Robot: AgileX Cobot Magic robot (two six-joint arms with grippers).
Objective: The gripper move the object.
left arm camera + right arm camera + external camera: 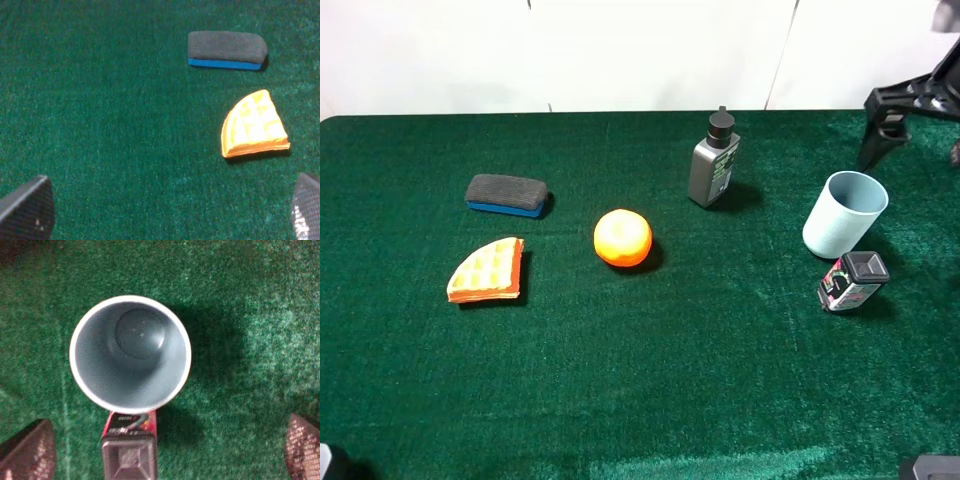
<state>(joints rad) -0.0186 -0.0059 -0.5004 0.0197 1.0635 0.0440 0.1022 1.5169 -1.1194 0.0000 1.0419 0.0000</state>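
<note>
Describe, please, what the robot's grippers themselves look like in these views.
The right gripper has dark fingers with a fine mesh-textured, reddish-brown surface. The left gripper has grey-black fingertips with the same fine texture. From above, the right arm is black and angular.

The light blue-grey cup (844,213) stands upright on the green cloth (640,400), with the small black-capped bottle (852,281) standing just beside it on the near side (in the right wrist view it sits right under the rim (129,354)). The cup's other sides are bare cloth. The grey bottle with black cap (714,160) stands well apart to the left, the orange (622,238) farther still. A broad bare strip of cloth runs along the near edge.
</note>
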